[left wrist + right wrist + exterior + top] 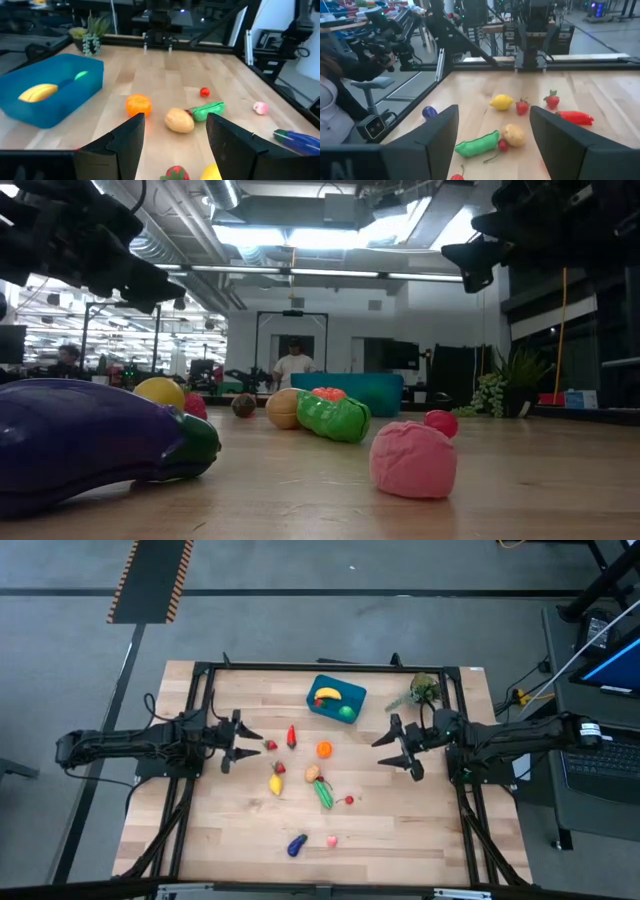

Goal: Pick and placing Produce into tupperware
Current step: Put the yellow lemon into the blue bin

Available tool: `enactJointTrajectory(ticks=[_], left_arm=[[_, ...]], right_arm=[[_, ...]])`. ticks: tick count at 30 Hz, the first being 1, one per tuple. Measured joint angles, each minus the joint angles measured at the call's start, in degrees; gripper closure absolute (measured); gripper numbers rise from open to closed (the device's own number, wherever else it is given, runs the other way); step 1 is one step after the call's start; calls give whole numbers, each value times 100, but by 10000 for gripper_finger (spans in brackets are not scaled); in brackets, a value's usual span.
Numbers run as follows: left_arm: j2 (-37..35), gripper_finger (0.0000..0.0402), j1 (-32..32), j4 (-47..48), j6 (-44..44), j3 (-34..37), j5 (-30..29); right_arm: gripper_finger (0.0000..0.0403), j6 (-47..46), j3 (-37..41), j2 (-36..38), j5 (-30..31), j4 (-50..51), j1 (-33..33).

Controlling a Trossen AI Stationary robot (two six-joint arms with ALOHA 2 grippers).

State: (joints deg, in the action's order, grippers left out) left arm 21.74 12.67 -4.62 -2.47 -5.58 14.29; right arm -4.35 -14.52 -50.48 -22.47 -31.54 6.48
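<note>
Both claws, left (pixel 243 743) and right (pixel 396 747), are hovering open and empty over the table (pixel 420 830); I am judging that picking a strawberry for the tub (pixel 322 704) is coming next.

A leafy plant sprig (pixel 421 690) lies at the table's (pixel 420 830) edge.

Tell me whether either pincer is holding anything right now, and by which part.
Nothing is held: the left pincer and right pincer are both open and empty.
</note>
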Motion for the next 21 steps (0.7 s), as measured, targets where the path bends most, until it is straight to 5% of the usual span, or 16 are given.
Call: enactJointTrajectory(ticks=[11, 21], left_arm=[[555, 195, -243, 11, 493, -162, -523], [1766, 195, -1230, 1150, 915, -1484, -1476]], right_arm=[[155, 11, 22, 0, 1, -194, 2], [155, 1, 22, -2, 3, -189, 2]])
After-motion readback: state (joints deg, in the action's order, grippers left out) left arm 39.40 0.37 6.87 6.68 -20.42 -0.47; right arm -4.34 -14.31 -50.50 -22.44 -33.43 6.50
